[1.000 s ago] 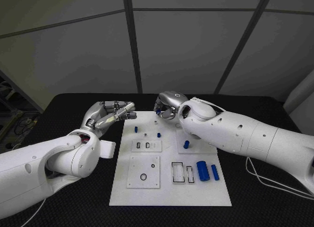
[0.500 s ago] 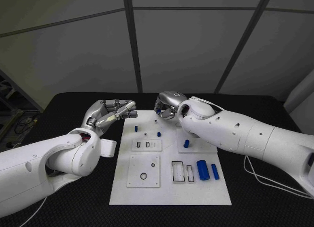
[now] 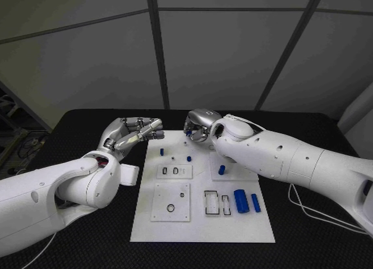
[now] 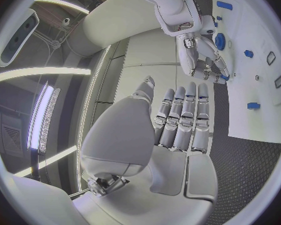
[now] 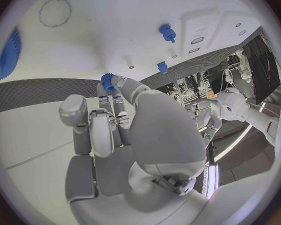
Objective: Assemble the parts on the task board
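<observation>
Head view. The task board (image 3: 202,232) lies in the middle of the black bench (image 3: 81,241), long axis running away from the robot. The right robot hand (image 3: 198,128) hangs over the board's far edge, fingers curled downward. The left robot hand (image 3: 135,133) is just off the board's far-left corner, fingers extended inward; no part is seen in it. On the board, a small blue peg (image 3: 162,151) and a second small blue piece (image 3: 189,158) stand near the far edge, a short blue part (image 3: 221,170) sits at mid-board, and two larger blue cylinders (image 3: 247,201) lie side by side toward the near-right edge, long axes parallel to the board's.

Left wrist view. The left robot hand (image 4: 178,120) shows its fingers extended side by side, holding nothing. Beyond them the right robot hand (image 4: 203,60) points its fingertips down at the board (image 4: 268,120), with a blue piece at the tips.

Right wrist view. The right robot hand (image 5: 115,120) pinches a small blue gear (image 5: 107,79) between its fingertips, just off the board surface (image 5: 115,30). Two short white pins (image 5: 129,61) stand near the gear, one beside a blue block (image 5: 162,66).

Judgement: the step in hand is seating the gear. The right robot hand is the nearer, and the pins lie just beyond the gear, further onto the board.
</observation>
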Controlling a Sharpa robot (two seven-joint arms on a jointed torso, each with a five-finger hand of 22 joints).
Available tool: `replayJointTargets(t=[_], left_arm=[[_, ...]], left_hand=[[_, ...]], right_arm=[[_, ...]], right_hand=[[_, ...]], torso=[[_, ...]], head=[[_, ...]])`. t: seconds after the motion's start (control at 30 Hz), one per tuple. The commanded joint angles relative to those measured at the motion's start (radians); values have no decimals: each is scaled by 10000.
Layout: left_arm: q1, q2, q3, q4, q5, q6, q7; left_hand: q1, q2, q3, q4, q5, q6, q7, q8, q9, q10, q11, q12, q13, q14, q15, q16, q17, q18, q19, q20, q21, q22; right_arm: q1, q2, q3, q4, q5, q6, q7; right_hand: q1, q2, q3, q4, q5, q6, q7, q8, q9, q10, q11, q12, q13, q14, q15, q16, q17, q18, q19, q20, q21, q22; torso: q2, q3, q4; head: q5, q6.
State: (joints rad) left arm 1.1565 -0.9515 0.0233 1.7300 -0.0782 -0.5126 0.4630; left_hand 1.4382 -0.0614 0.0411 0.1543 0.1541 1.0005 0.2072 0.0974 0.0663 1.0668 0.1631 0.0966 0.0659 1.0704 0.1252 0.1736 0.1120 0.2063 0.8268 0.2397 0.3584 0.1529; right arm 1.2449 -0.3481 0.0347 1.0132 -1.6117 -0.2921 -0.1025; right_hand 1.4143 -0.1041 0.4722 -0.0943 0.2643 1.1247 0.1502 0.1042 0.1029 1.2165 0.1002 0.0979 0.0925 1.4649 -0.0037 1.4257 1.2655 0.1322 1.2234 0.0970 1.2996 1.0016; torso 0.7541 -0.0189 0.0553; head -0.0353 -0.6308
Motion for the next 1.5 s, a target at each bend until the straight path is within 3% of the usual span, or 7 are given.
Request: replayJointTargets(t=[0.03,0.53,0.9,1.07,1.27,1.43,1.5], left_arm=[[20,11,13,24,-83,147,36],[41,13,15,-15,-83,187,-7],[58,-4,16,-33,-83,207,-33],[60,-33,16,-37,-83,228,-46],[61,-108,15,-74,-83,247,-57],[62,-166,14,-88,-83,269,-70],[62,-183,14,-94,-83,289,-80]], left_hand=[[-67,0,-31,-5,-31,-10,79,-51,-16,-21,26,-22,-7,-62,25,-54,3,-240,-60,31,15,-9],[-72,2,-35,-7,-36,-13,82,-59,-16,-27,29,-30,-7,-65,28,-63,3,-240,-63,33,14,-10],[-79,4,-41,-9,-42,-20,87,-71,-17,-36,33,-40,-7,-69,32,-75,3,-241,-68,35,13,-12],[-82,7,-46,-14,-45,-26,90,-82,-17,-45,37,-51,-7,-72,35,-87,3,-241,-72,38,12,-14],[-81,7,-47,-17,-46,-28,89,-86,-17,-50,39,-56,-8,-73,36,-91,3,-241,-74,39,12,-15],[-81,7,-48,-18,-47,-29,89,-88,-17,-52,39,-58,-8,-73,37,-93,3,-241,-75,39,12,-15],[-79,8,-48,-21,-47,-31,88,-91,-17,-56,40,-62,-8,-73,37,-95,3,-241,-76,40,12,-16]], right_arm=[[-13,33,-31,-25,22,288,110],[-14,122,-35,-185,69,406,171],[-14,18,-36,-39,74,100,190],[-17,-325,-34,432,146,-454,217],[-17,-1309,-22,1603,497,-1187,280],[-9,-2231,25,2440,903,-1006,119],[-5,-2606,69,2713,1135,-692,-23]], right_hand=[[-39,55,43,-10,6,-61,32,-67,14,166,-188,-55,198,526,66,56,-12,-185,-68,7,45,-13],[-329,-154,229,39,-94,-829,255,-406,-90,-1210,164,-365,-150,434,363,-65,-331,-65,-595,262,-220,-581],[-444,-341,93,46,-121,-1359,237,-427,-173,-1968,252,-327,-283,324,444,-241,-729,48,-989,372,-534,-1148],[-511,-441,-217,74,-151,-1620,142,-413,-209,-2335,281,-267,-275,245,449,-343,-944,95,-1174,443,-734,-1459],[-535,-471,-434,105,-129,-1665,144,-394,-204,-2381,268,-160,-254,200,436,-400,-1072,121,-1243,468,-835,-1607],[-561,-384,-592,202,-26,-1508,187,-329,-158,-1946,181,189,-188,227,387,-374,-1036,119,-1166,417,-849,-1585],[-620,-346,-618,296,77,-1351,210,-280,-118,-1310,91,529,-97,314,309,-228,-748,34,-853,377,-636,-1177]], torso=[[8,-1,-4],[10,-5,-1],[5,4,-12],[1,11,-25],[-17,16,-74],[-49,29,-154],[-68,34,-194]], head=[[6,-25],[21,5],[32,11],[29,15],[29,75],[31,104],[22,121]])
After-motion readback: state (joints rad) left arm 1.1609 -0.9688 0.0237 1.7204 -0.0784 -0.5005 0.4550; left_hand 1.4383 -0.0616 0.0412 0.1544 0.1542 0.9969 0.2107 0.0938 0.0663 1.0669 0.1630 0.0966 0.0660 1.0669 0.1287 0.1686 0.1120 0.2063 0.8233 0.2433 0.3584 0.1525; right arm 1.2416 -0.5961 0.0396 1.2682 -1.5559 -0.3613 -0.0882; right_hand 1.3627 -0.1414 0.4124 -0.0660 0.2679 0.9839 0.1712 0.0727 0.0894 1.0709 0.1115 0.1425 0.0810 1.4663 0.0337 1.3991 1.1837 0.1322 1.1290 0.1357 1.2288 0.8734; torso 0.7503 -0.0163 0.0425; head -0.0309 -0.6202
